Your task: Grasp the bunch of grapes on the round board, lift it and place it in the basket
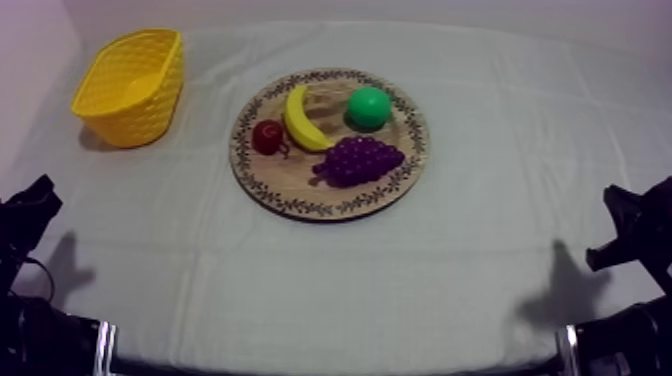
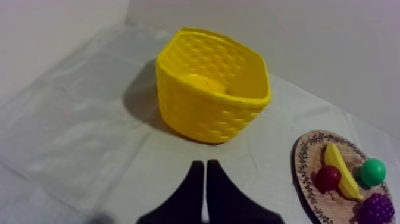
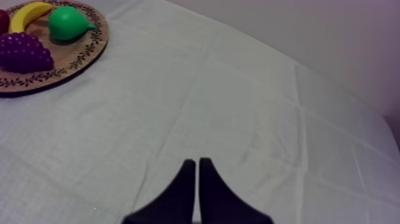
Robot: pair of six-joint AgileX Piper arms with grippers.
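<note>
Four toy fruits lie on the wooden board (image 1: 300,185) and none has been lifted, so I judge that the task has not begun. The bunch of grapes (image 1: 360,160) rests on the near right part of the board. It is just beside the near end of the banana (image 1: 303,120), and I cannot tell whether the two touch. The green pear (image 1: 369,108) sits behind the grapes, and the small red fruit (image 1: 267,136) is at the banana's other side.

The yellow basket (image 1: 140,110) stands upright at the far left of the surface (image 1: 450,280), well apart from the board. Only its own yellow floor shows through the open mouth, with no fruit inside.

The left pincer (image 2: 204,164) is clenched on nothing, its two black fingers pressed together into a narrow wedge. It points toward the basket, with bare cloth between them. The right pincer (image 3: 197,162) is likewise clenched on nothing and hangs over bare cloth, well apart from the board.

Every step is left to do:
- One arm must reach the board and part its fingers.
- It must then close them round the grapes and lift them.
- Last, it must carry them across to the basket and let go.

The grapes lie close among the other fruit, so the approach probably calls for care not to nudge the banana or the pear.
</note>
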